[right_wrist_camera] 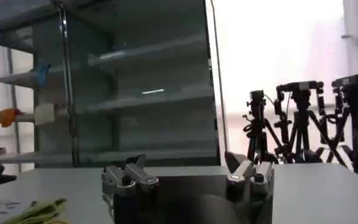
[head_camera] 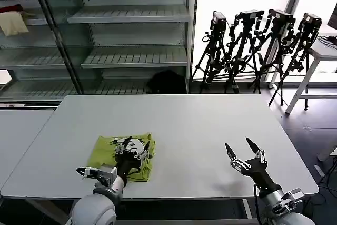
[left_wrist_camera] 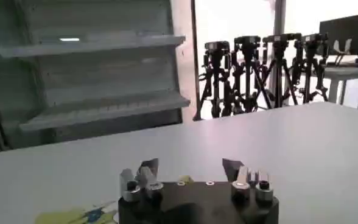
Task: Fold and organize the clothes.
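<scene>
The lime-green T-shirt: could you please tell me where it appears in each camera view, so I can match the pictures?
Head view: the T-shirt lies folded on the white table, near its front edge on the robot's left, under the left gripper.
Left wrist view: a yellow-green sliver with print by the picture's lower left edge.
Right wrist view: a green corner at the lower left.
Shared landmark: the camera tripods by the window.

The T-shirt [head_camera: 122, 157] lies folded on the table [head_camera: 200, 125] directly under the left gripper [head_camera: 132, 145]. The right gripper [head_camera: 241, 149] hovers well apart to its right, shelves [head_camera: 131, 56] and tripods [head_camera: 253, 46] beyond both.
</scene>
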Robot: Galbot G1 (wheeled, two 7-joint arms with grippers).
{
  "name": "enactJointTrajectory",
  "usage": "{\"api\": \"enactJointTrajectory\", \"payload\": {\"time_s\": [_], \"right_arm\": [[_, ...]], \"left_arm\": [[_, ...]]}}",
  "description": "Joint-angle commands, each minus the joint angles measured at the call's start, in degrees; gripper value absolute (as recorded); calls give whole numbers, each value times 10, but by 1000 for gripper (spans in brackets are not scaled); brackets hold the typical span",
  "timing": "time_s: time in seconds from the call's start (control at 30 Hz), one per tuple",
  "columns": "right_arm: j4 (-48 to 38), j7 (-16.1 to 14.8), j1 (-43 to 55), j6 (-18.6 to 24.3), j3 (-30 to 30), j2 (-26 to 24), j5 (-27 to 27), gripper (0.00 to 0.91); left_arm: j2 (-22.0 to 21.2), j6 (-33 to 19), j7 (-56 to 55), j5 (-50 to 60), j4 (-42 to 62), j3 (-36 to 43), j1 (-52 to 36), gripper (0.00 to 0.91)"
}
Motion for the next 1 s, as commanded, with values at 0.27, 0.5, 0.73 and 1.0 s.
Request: {"api": "enactJointTrajectory", "payload": {"time_s": [0.27, 0.5, 0.73, 1.0], "right_arm": [[-2, -2, 1, 3, 7, -9, 8, 907], [0, -2, -1, 3, 10, -11, 8, 907], [1, -1, 0, 0, 10, -8, 6, 907], [0, -2, 2, -1, 3, -7, 1, 907]], "left_arm": [[93, 9, 30, -147, 36, -267, 124, 907], [82, -4, 48, -175, 127, -267, 100, 907], [55, -5, 50, -177, 131, -245, 85, 907], [36, -2, 57, -199, 124, -235, 81, 907]]}}
